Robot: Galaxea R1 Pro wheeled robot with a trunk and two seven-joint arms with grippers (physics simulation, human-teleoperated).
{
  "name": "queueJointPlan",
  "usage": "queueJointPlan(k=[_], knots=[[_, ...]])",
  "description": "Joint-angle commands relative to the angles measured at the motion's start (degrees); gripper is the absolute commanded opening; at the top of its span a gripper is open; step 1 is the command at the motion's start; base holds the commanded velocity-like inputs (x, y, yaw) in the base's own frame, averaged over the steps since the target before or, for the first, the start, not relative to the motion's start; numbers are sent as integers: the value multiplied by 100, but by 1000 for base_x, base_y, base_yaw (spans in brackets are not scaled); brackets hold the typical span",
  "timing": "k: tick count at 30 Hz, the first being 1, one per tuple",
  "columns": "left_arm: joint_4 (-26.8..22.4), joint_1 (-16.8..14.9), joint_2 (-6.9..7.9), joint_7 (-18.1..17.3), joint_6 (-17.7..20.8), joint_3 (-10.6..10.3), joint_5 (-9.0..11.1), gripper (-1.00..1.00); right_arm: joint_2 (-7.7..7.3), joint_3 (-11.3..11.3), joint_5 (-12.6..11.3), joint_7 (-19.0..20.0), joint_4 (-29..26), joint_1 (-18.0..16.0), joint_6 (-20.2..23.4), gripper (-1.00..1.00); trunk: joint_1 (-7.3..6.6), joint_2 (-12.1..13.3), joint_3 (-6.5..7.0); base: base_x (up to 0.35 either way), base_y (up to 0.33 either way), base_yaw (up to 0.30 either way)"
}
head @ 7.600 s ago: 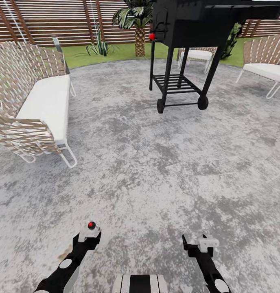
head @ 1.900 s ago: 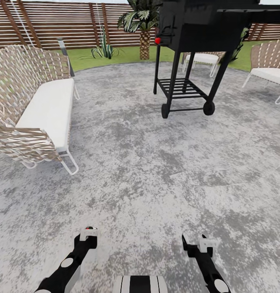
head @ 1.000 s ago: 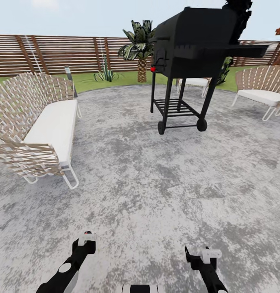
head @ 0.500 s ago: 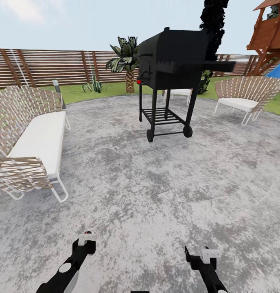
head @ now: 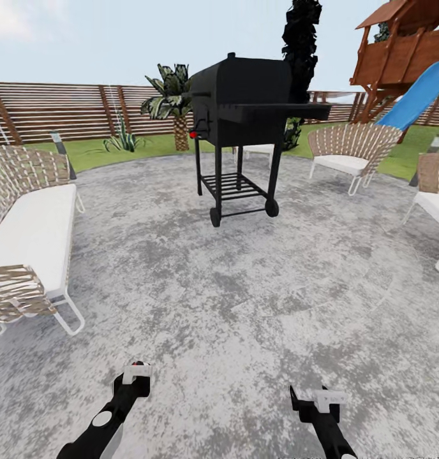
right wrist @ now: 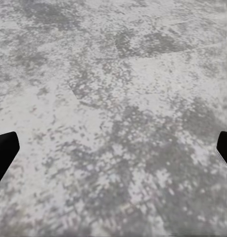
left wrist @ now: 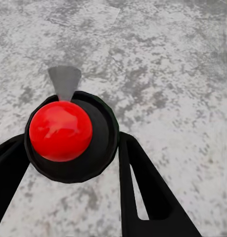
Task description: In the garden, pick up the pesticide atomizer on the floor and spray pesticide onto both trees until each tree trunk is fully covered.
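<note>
My left gripper [head: 135,375] hangs low over the paving, shut on the pesticide atomizer [left wrist: 61,131], a black round body with a red ball on top; its red tip [head: 138,364] peeks above the wrist in the head view. To its right, my right gripper [head: 312,400] is open and holds nothing, its fingertips far apart over bare paving [right wrist: 113,123]. A palm tree [head: 179,127] stands on the grass at the far side, left of the grill. A dark tree [head: 300,38] rises behind the grill.
A black wheeled grill [head: 242,121] stands ahead on the grey paved circle [head: 232,287]. A wicker bench with a white cushion [head: 28,236] is at the left. Wicker chairs [head: 350,150] sit at the right. Beyond them are a wooden playhouse [head: 404,51], a blue slide [head: 414,99] and a slatted fence [head: 60,111].
The camera has tilted up and turned right: sky, playhouse and slide have come into view, and the bench and grill have slid left. Both arms hold the same pose.
</note>
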Motion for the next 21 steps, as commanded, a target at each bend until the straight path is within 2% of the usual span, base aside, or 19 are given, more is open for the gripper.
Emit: queueJointPlan(k=[1, 8, 21], knots=[[-1, 0, 0, 1, 1, -1, -2, -100, 1, 0, 0, 0, 1, 0, 0, 100, 0, 0, 7, 0, 0, -228], [11, 0, -7, 1, -6, -1, -5, -100, 2, 1, 0, 0, -1, 0, 0, 100, 0, 0, 53, 0, -17, -228], [25, 0, -9, 1, -3, -10, -6, -100, 3, 0, 0, 0, -7, 0, 0, 100, 0, 0, 133, 0, -251, -220]])
